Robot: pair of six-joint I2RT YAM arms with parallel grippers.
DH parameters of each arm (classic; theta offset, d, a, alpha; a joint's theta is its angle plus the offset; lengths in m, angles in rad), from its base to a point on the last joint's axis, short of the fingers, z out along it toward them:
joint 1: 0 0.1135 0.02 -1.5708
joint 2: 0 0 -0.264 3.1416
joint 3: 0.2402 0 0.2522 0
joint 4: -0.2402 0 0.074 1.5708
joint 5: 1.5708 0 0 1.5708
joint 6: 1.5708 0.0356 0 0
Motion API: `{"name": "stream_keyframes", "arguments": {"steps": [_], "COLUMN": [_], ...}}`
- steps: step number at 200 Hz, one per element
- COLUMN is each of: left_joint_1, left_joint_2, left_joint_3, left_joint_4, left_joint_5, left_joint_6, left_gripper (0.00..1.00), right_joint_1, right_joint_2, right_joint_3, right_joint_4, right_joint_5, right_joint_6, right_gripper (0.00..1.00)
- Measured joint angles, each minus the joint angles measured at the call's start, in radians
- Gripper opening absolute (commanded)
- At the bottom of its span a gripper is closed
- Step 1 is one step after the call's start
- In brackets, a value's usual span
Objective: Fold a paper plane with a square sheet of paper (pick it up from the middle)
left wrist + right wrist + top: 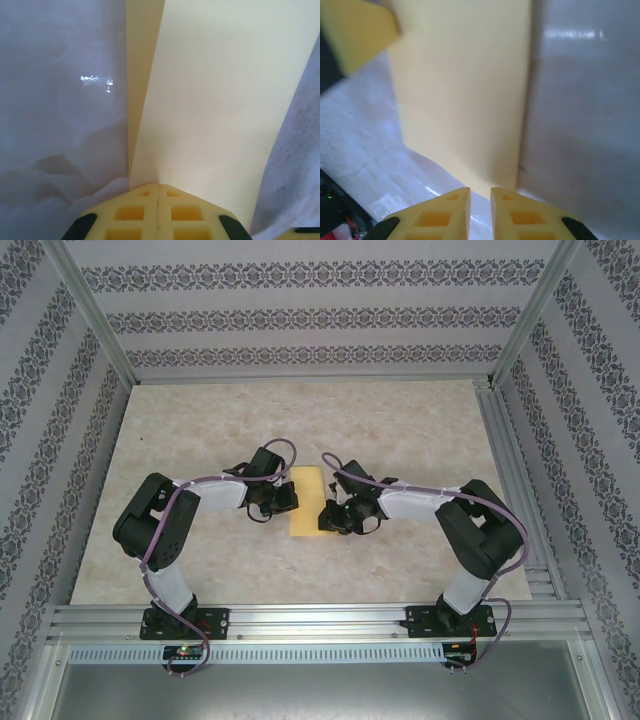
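Observation:
The yellow-orange sheet of paper point(306, 502) lies mid-table as a narrow rectangle between both grippers. In the left wrist view the sheet of paper point(215, 100) rises as a broad flap from my fingertips, with a narrower strip of it showing at the left. My left gripper point(158, 185) point(285, 500) is shut, its fingers pressed together on the paper's edge. My right gripper point(480, 190) point(328, 512) stands slightly open just short of the near edge of the paper point(465, 100), nothing between its fingers. A finger of the left gripper point(360, 35) shows blurred at the paper's far side.
The marble-patterned table point(400, 430) has free room on every side of the paper. Patterned walls enclose it at the left, back and right. An aluminium rail point(320, 620) carrying both arm bases runs along the near edge.

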Motion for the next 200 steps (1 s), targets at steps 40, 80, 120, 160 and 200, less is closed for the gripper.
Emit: {"name": "stream_keyframes", "arguments": {"steps": [40, 80, 120, 160, 200], "left_joint_1": [-0.001, -0.001, -0.001, -0.001, -0.006], "left_joint_2": [0.000, 0.000, 0.000, 0.000, 0.000], "left_joint_3": [0.000, 0.000, 0.000, 0.000, 0.003], "left_joint_4": [0.000, 0.000, 0.000, 0.000, -0.002], "left_joint_5": [0.000, 0.000, 0.000, 0.000, -0.004], "left_joint_6": [0.000, 0.000, 0.001, 0.008, 0.021], "left_gripper": [0.00, 0.00, 0.00, 0.00, 0.00], "right_joint_1": [-0.076, -0.085, -0.098, -0.146, -0.146], "right_joint_2": [0.021, 0.174, 0.277, 0.309, 0.308], "right_joint_3": [0.149, 0.267, 0.275, 0.243, 0.243], "right_joint_4": [0.068, 0.111, 0.113, 0.190, 0.199], "right_joint_5": [0.035, 0.032, 0.031, 0.011, 0.005], "right_joint_6": [0.003, 0.000, -0.001, 0.019, 0.021], "right_gripper": [0.13, 0.12, 0.11, 0.10, 0.11]}}
